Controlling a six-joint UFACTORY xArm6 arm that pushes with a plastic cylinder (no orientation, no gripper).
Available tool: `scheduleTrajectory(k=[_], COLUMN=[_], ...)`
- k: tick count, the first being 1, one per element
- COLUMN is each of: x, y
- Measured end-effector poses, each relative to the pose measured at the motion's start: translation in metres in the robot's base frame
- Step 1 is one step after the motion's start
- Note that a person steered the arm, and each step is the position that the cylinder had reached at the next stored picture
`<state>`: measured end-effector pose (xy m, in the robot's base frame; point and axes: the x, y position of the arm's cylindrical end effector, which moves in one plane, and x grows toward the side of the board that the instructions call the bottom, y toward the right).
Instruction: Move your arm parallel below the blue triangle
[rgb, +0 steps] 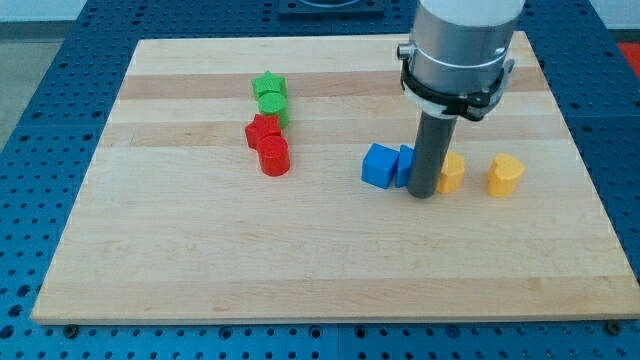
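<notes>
Tip (423, 195) beside blue blocks (379, 166) (wooden board (200, 260))

Pale striped wood board (200, 260) on blue perforated table (40, 60). Green star (268, 86) above green block (272, 105); red star (262, 130), red cylinder (274, 157). Two blue blocks (379, 165), (405, 165). Two yellow blocks (452, 172), (505, 175). Rod dark grey, my tip (423, 194).

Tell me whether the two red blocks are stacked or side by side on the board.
Side by side, touching: the red star block and the red round block both rest flat on the wooden board.
</notes>
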<state>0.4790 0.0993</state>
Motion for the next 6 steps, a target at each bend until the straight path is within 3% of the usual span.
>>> scheduleTrajectory(k=[1,2,3,5,6], x=[0.007,0.041,0.051,0.010,-0.025], y=[0.000,-0.002,-0.037,-0.127,-0.112])
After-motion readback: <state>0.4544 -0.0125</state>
